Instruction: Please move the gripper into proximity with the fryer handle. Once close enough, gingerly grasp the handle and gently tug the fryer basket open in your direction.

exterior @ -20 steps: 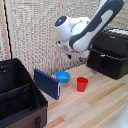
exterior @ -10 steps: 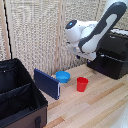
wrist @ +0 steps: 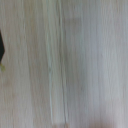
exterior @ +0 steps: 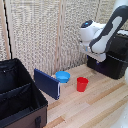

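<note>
Presently, black fryer basket (exterior: 111, 64) on wooden bench (exterior: 95, 107) at the exterior view's right, behind white arm (exterior: 102, 37); red cup (exterior: 82, 84), blue bowl (exterior: 63, 76) nearby; jaws open.

Red cup (exterior: 82, 84) beside blue bowl (exterior: 63, 76), near black case (exterior: 20, 95).

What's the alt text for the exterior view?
A white robot arm reaches toward a black air fryer at the exterior view's right. On the wooden table sit a red cup, a blue bowl and an open black case.
</note>
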